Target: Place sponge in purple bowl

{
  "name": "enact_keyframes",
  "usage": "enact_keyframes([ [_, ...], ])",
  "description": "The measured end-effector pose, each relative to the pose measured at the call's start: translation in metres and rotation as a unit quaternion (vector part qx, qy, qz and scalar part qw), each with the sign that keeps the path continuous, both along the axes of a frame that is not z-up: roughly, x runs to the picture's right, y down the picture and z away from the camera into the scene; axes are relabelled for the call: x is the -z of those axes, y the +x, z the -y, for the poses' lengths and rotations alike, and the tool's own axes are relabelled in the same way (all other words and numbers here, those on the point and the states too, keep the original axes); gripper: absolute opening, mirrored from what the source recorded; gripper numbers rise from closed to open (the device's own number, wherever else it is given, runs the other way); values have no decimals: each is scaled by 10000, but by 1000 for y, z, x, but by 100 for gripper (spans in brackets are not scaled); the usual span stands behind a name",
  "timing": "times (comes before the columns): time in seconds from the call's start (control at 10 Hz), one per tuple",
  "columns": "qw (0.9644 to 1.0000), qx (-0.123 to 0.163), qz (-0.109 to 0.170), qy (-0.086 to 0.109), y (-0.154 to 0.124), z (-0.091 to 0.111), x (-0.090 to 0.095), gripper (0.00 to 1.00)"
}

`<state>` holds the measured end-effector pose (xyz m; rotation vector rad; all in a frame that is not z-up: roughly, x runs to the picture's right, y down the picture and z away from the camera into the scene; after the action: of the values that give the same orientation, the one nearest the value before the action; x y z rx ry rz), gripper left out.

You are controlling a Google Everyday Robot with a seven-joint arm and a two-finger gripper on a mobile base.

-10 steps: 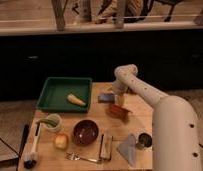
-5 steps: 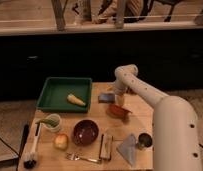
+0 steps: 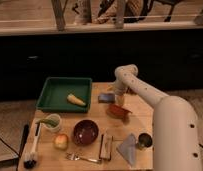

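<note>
The sponge (image 3: 105,98) is a small flat blue-grey pad lying on the wooden table (image 3: 140,112), just right of the green tray. The purple bowl (image 3: 86,132) sits empty near the table's front middle. My gripper (image 3: 119,101) points down from the bent white arm, right beside the sponge's right edge and just above the orange bowl (image 3: 118,111). It holds nothing that I can see.
A green tray (image 3: 55,90) with a yellow item (image 3: 76,100) stands at the back left. Along the front are a cup (image 3: 52,122), an apple (image 3: 60,141), a brush (image 3: 31,150), a fork (image 3: 82,158), a tan-and-white block (image 3: 106,146), a folded grey-blue cloth (image 3: 127,148) and a can (image 3: 143,141).
</note>
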<state>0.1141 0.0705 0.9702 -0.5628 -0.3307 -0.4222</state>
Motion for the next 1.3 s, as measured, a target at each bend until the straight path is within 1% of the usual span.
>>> enact_keyframes([
  [0.1, 10000, 0, -1, 0, 0, 0, 0, 63],
  [0.2, 10000, 0, -1, 0, 0, 0, 0, 59],
  [0.3, 10000, 0, -5, -1, 1, 0, 0, 61],
  [0.5, 10000, 5, -16, 0, 3, 0, 1, 76],
  [0.6, 10000, 2, -15, -1, 3, 0, 1, 80],
  [0.7, 10000, 74, 47, 12, -1, 1, 5, 80],
  [0.8, 9998, 139, 116, 52, -8, 6, 11, 80],
  [1.0, 9990, 311, 293, 108, -28, 20, 28, 80],
  [1.1, 9988, 372, 321, 78, -30, 21, 31, 80],
  [1.3, 9983, 441, 385, 60, -39, 22, 30, 80],
])
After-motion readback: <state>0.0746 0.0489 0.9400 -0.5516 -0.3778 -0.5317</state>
